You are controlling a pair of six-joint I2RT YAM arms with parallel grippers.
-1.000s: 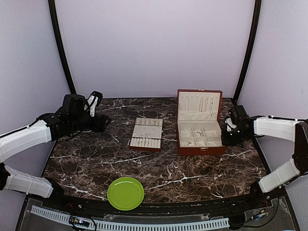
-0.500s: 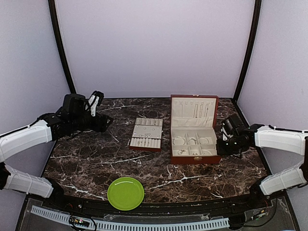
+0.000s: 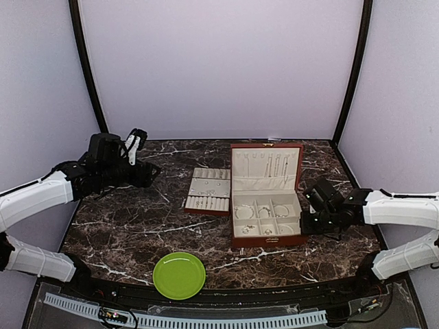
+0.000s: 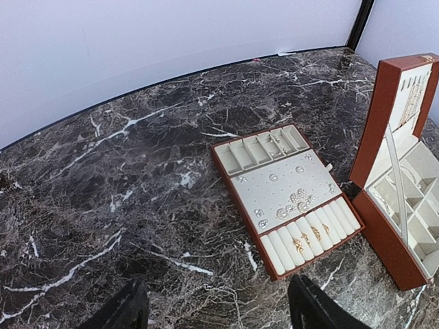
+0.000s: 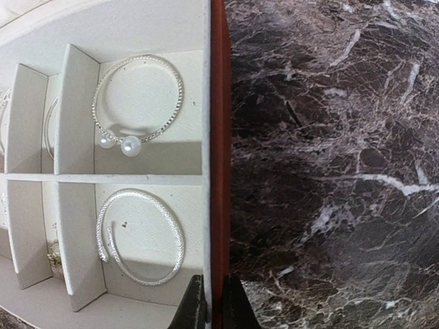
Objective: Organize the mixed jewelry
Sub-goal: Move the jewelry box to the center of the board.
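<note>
On the marble table [image 3: 130,229], an open box [image 3: 267,241] (beside a flat tray [image 3: 206,210]) is pinched at its right wall by the right gripper [image 5: 212,303]; the left gripper [image 4: 216,310] hovers, fingers spread. Silvery jewelry [image 4: 295,202] sits in box and tray.

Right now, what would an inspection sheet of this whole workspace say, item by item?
Surface: dark brown, white-veined marble table.
Job's things: small silvery jewelry pieces sit on the cream-lined flat tray. Four silvery bangles lie in compartments of the open reddish-brown box. Thin chains hang inside its raised lid.
Clutter: round green plate, empty, at the near edge.
Hands: left hand is open and empty above the table. Right hand is shut on the box's right wall.
Cables: thin wires at the near right corner.
Surroundings: pale lilac walls and black frame poles.
</note>
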